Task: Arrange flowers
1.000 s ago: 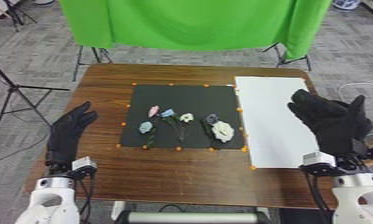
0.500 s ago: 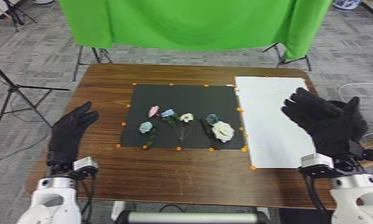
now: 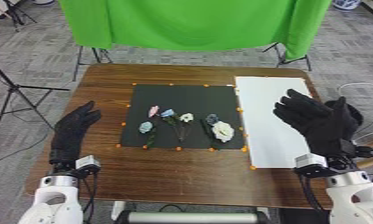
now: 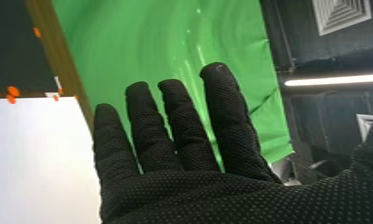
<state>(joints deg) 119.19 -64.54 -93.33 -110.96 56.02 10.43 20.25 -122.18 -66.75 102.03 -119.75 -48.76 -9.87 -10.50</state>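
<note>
In the head view my left hand point(image 3: 73, 131) is at the table's left side, its fingers partly curled and holding nothing. My right hand point(image 3: 320, 122) is over the right edge of the white sheet point(image 3: 267, 120), open and empty. Between the hands, on the black mat point(image 3: 169, 91), lie a pink flower point(image 3: 153, 111), light blue flowers point(image 3: 146, 127), a small white flower point(image 3: 187, 117), a grey-blue flower point(image 3: 212, 119) and a large white flower point(image 3: 222, 131), their stems pointing toward me. The right wrist view has my right hand point(image 4: 187, 175) with fingers extended.
Orange markers point(image 3: 179, 148) line the edges of the mat and sheet on the wooden table point(image 3: 165, 170). A green cloth point(image 3: 191, 25) hangs beyond the far edge. A black tripod point(image 3: 18, 90) stands on the floor at the left.
My right hand has moved a little to the left, over the white sheet's edge. The flowers lie as before, and the left hand has barely shifted.
</note>
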